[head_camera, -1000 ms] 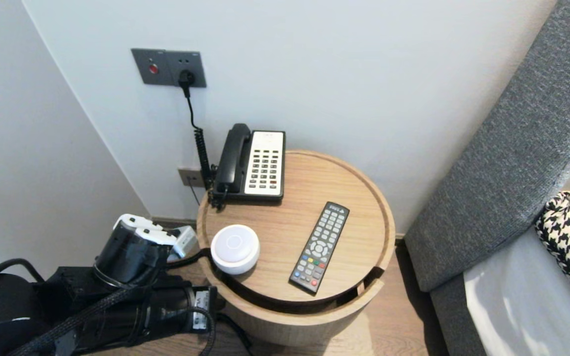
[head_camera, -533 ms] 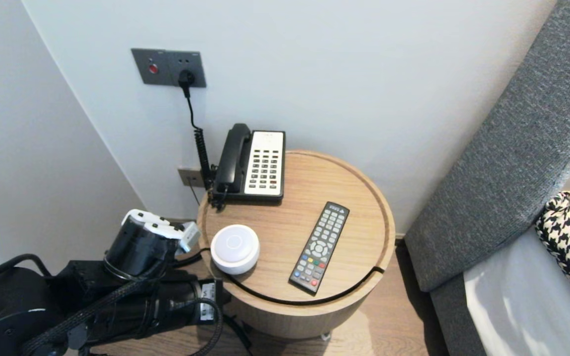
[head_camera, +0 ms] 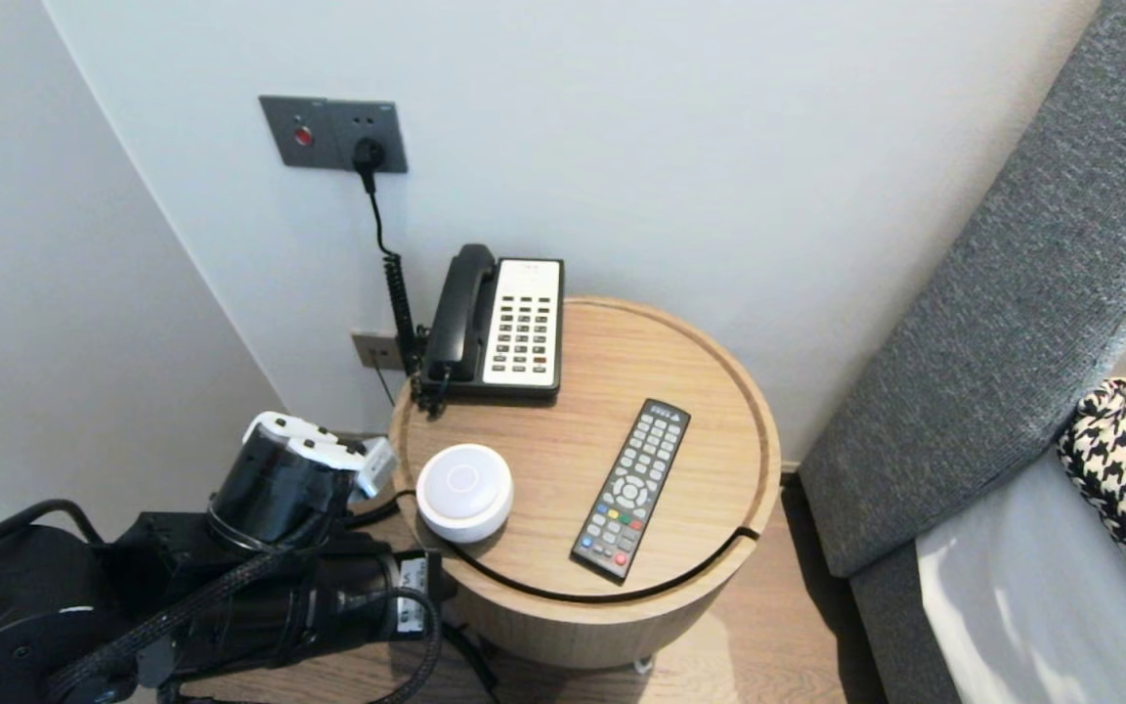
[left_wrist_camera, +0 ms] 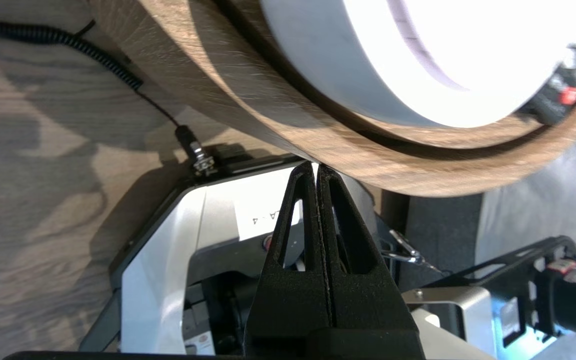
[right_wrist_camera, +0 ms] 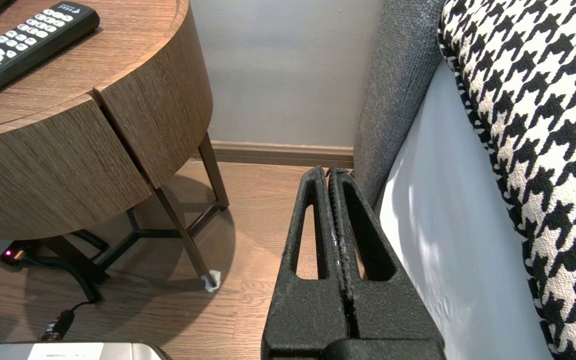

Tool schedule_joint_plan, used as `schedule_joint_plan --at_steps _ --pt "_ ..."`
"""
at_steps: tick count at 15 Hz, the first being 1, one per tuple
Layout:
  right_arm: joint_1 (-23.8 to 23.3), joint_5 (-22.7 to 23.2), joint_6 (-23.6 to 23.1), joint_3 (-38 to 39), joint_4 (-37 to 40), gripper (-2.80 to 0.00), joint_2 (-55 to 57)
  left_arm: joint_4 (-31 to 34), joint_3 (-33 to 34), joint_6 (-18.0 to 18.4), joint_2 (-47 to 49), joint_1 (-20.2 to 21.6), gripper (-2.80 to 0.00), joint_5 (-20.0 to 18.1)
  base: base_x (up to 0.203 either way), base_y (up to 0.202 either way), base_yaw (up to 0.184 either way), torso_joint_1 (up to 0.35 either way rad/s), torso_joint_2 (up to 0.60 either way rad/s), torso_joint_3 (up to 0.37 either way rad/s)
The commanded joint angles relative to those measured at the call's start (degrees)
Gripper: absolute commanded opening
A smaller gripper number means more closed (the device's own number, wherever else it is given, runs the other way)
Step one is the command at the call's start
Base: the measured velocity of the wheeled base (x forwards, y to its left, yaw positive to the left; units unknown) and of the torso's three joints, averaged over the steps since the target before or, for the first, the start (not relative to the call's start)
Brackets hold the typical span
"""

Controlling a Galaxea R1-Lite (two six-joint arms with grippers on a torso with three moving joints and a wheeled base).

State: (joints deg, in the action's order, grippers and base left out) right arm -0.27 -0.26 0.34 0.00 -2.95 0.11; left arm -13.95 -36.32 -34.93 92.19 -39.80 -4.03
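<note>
Down low at the left of a round wooden desk (head_camera: pixel 622 352), the left tool (left_wrist_camera: pixel 316 167) has its two black fingers pressed flat together and holds nothing. Its tips meet the desk's curved wooden side just below the rim, touching it or nearly so; which of the two cannot be told. Directly above them on the desk top sits a white disc (head_camera: pixel 464 489), with a remote (head_camera: pixel 632 487) near the middle and a telephone (head_camera: pixel 497 321) at the back by the wall.

The front part of the desk's side is a curved drawer front (head_camera: pixel 583 626), flush with the body, with a thin seam (head_camera: pixel 744 536) at its right end. It looks stiff, solid and fairly heavy. Its veneer is smooth and it has no knob, so it is likely slippery to flat fingers. The dark gap under the top and the seam seem the only places to catch hold.

The right tool (right_wrist_camera: pixel 329 170), also closed and empty, hangs well above the floor, in front of the gap between desk and bed (right_wrist_camera: pixel 438 210).
</note>
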Motion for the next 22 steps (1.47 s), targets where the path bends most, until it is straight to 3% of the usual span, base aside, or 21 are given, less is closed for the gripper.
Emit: schedule_joint_plan --at_steps 1,5,11,14,17,20,22 --pt "0.00 0.00 0.01 1.41 -0.04 -2.80 0.07 0.10 0.87 -0.06 -2.16 -0.08 -2.80 -0.40 0.000 0.000 0.000 0.000 0.00 0.000" --pt "0.00 0.00 0.01 1.41 -0.04 -2.80 0.07 1.65 8.34 3.27 -8.47 0.53 -2.80 -2.33 0.000 0.000 0.000 0.000 0.00 0.000" --pt "0.00 0.00 0.01 1.41 -0.04 -2.80 0.07 4.50 16.59 8.39 -18.93 10.07 -2.80 -2.37 0.000 0.000 0.000 0.000 0.00 0.000" --pt "0.00 0.00 0.01 1.41 -0.04 -2.80 0.07 8.29 15.77 11.31 -23.57 16.19 -2.80 -2.31 0.000 0.000 0.000 0.000 0.00 0.000" --pt "0.00 0.00 0.01 1.41 -0.04 -2.80 0.07 11.65 10.17 15.68 -28.40 23.73 -2.80 -2.15 0.000 0.000 0.000 0.000 0.00 0.000" --pt "0.00 0.00 0.01 1.41 -0.04 -2.80 0.07 15.50 5.45 16.44 -34.76 26.84 -2.80 -2.13 0.000 0.000 0.000 0.000 0.00 0.000" --pt "0.00 0.00 0.01 1.41 -0.04 -2.80 0.07 17.52 6.13 18.09 -40.91 28.73 -2.80 -2.12 0.000 0.000 0.000 0.000 0.00 0.000"
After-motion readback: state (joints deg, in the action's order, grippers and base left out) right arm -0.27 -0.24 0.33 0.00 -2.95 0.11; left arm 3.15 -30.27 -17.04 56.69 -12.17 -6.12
